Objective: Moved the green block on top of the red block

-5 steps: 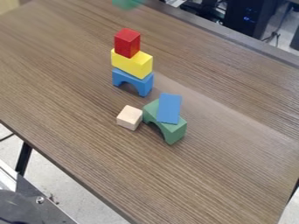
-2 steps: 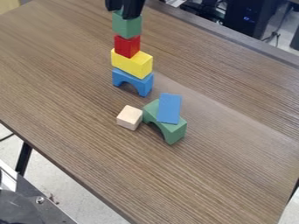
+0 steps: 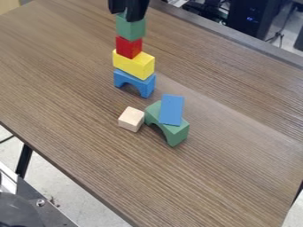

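At the top edge of the camera view, the black gripper (image 3: 130, 9) hangs over the stack, shut on the green block (image 3: 130, 28). Directly below that block is the red block (image 3: 129, 47), its top face covered from sight by the green one; whether the two touch I cannot tell. The red block stands on a yellow block (image 3: 134, 64), which lies on a blue arch (image 3: 135, 83) standing on the table.
In front of the stack, a green arch (image 3: 172, 133) carries a tilted blue flat block (image 3: 172, 109). A pale wooden cube (image 3: 131, 119) sits at the arch's left side. The brown table (image 3: 237, 159) extends around them.
The green block has come down from the top edge to just over the red block, the gripper coming into view with it. Since the middle frame both have shifted slightly right.
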`<move>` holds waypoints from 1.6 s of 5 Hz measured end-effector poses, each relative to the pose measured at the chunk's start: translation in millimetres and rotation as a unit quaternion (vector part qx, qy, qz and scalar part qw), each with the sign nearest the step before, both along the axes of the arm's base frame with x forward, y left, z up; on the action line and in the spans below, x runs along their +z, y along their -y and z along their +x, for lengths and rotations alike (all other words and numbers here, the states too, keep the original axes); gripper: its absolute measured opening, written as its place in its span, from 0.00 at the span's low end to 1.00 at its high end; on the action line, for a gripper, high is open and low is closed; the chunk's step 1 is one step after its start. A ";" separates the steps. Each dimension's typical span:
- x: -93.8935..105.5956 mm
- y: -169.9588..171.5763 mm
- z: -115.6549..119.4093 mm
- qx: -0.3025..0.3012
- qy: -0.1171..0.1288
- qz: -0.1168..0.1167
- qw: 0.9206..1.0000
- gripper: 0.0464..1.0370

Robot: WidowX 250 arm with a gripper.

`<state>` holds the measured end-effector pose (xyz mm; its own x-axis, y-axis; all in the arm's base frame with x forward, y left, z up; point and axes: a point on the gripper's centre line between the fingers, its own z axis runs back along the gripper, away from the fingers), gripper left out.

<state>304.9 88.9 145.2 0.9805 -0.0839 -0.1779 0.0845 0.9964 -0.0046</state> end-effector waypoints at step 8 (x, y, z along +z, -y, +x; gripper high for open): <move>49.3 19.0 -31.6 -0.062 0.057 -0.025 0.996 0.96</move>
